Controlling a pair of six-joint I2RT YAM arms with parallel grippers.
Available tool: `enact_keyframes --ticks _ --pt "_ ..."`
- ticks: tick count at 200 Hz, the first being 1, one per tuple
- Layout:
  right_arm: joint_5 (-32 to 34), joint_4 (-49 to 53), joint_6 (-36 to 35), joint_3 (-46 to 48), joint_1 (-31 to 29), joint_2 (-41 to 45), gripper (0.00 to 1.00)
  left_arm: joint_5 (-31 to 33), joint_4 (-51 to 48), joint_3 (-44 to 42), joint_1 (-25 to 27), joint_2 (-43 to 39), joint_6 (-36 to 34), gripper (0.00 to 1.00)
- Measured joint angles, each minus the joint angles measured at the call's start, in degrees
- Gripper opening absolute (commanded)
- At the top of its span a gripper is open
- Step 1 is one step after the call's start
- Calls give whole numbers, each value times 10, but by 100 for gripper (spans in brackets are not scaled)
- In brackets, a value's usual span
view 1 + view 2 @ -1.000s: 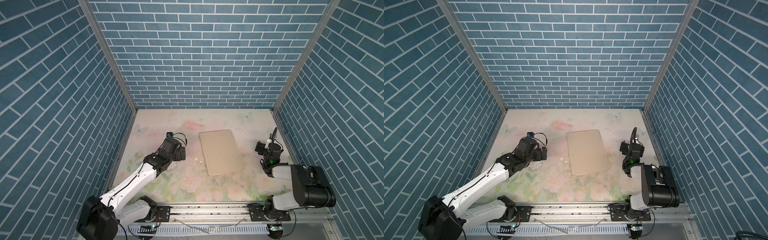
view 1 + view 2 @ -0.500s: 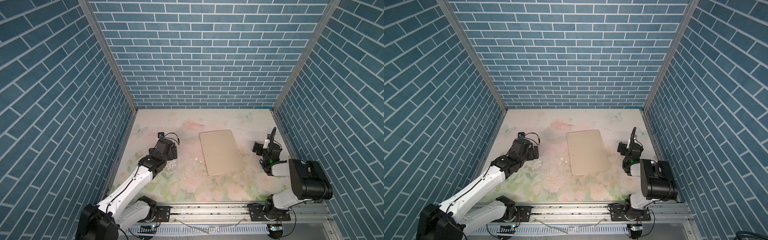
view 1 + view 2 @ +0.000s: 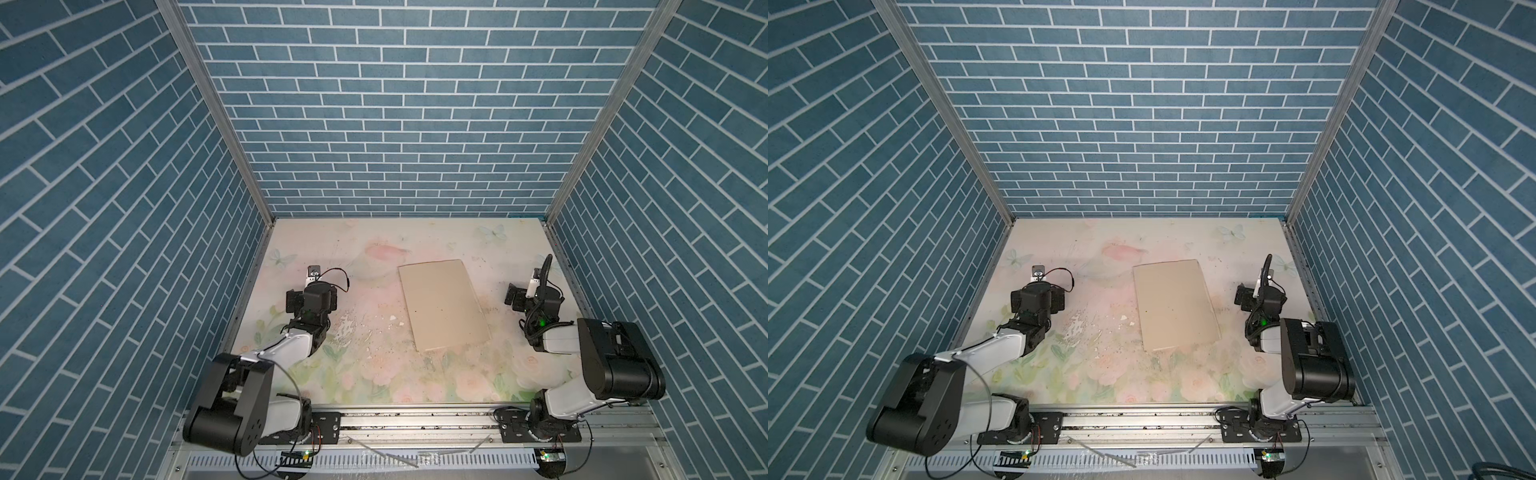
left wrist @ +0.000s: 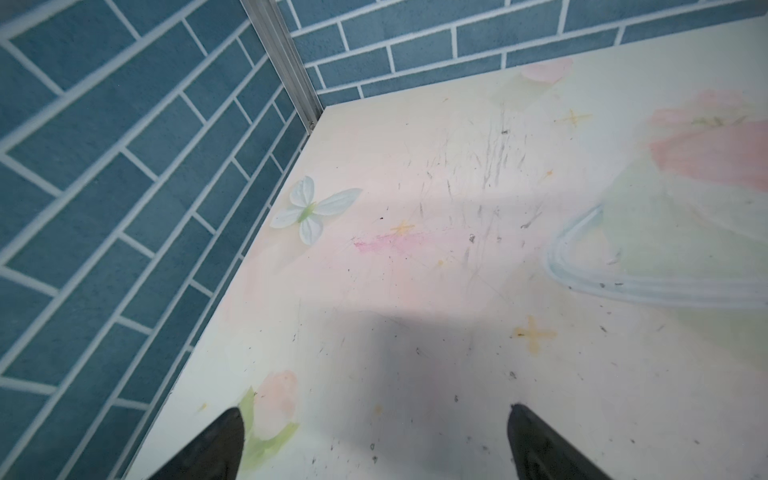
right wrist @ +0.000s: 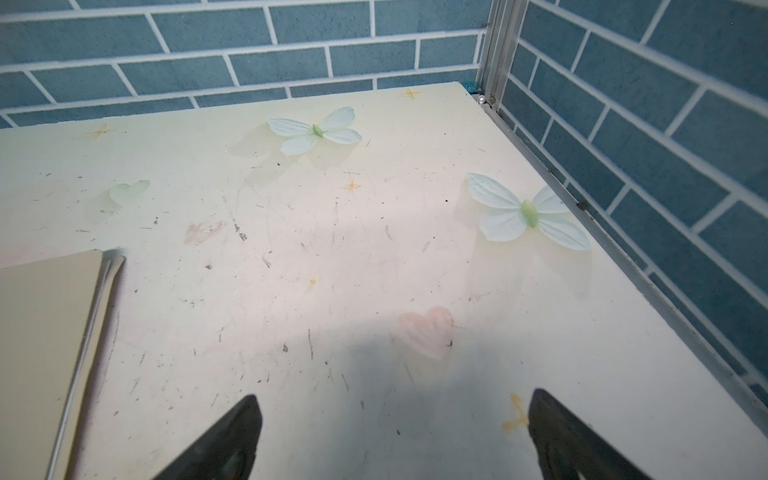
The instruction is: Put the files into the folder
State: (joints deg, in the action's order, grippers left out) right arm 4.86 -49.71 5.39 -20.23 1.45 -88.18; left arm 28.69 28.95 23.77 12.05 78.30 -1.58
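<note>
The tan folder (image 3: 442, 305) lies closed and flat on the flowered table, right of centre in both top views (image 3: 1175, 305). Its edge shows in the right wrist view (image 5: 37, 332). The files are hidden; no white sheet shows anywhere. My left gripper (image 3: 311, 300) hovers left of the folder, well apart from it, open and empty (image 4: 376, 409). My right gripper (image 3: 528, 297) stands just right of the folder, also open with only bare table between its fingers (image 5: 392, 399).
Blue brick walls close in the table on three sides, near both grippers (image 3: 249, 291) (image 3: 569, 282). White flakes and scuffs (image 3: 345, 328) mark the table between the left arm and the folder. A metal rail (image 3: 415, 419) runs along the front edge.
My left gripper has drawn back to the left, away from the folder. The right arm has barely moved, its gripper staying beside the folder. The folder has not moved.
</note>
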Motion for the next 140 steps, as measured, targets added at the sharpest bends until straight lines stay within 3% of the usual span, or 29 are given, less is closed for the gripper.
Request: enact_keyframes --ticks 16,39,49,60,87,140 --pt "0 0 0 0 0 0 99 -15 100 -24 -10 52 -20 100" --pt "0 0 0 0 0 0 99 -71 166 -47 -49 72 -23 99" --pt "-1 0 0 0 0 0 99 -95 197 -49 -66 85 -22 94" --pt "-1 0 0 0 0 0 99 -125 198 -46 -82 89 -19 99" --pt "-2 0 0 0 0 0 99 -172 205 -31 -97 90 -17 100" --pt "-2 0 -1 0 0 0 99 -199 211 -30 -98 90 -17 100"
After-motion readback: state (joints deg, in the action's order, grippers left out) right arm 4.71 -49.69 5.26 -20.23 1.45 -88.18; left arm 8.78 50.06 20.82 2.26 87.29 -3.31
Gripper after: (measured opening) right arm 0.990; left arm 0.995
